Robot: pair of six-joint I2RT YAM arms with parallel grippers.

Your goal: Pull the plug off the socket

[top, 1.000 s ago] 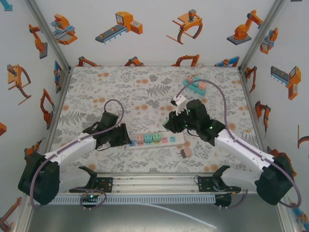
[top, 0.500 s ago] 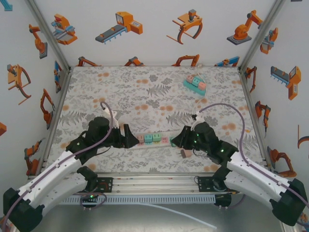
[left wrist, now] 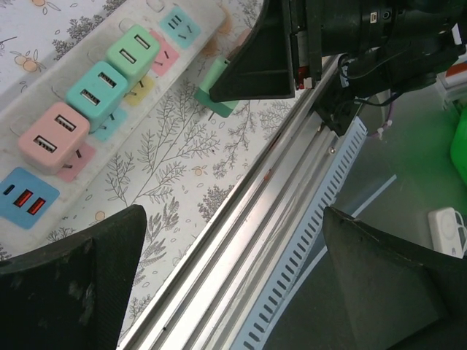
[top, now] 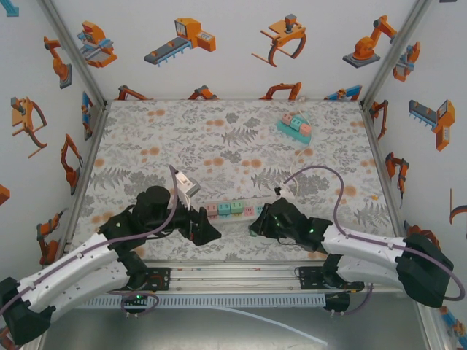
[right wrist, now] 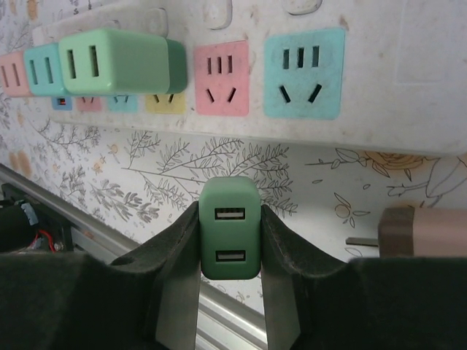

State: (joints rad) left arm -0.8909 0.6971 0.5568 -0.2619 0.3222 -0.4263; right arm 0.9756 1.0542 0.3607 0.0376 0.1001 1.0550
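The right gripper (right wrist: 229,215) is pinching the green plug (right wrist: 229,248), now pulled clear of the power strip (right wrist: 379,131) toward the table's (top: 182,131) near edge. The left gripper (left wrist: 233,284) is spreading wide, releasing the strip, where 3 plugs are staying seated.

Left gripper (left wrist: 233,213): both fingers (left wrist: 73,281) at the lower corners, set wide apart, nothing between them. Power strip (left wrist: 208,13): runs diagonally at upper left, with pink plug (left wrist: 52,135), teal plug (left wrist: 91,95) and light green plug (left wrist: 131,52) seated side by side. Darker green plug (left wrist: 217,91): off the strip, over the floral mat (left wrist: 182,160), held at the tip of the right gripper (left wrist: 235,82). Aluminium rail (left wrist: 270,219) and slotted duct (left wrist: 314,244) cross diagonally below.
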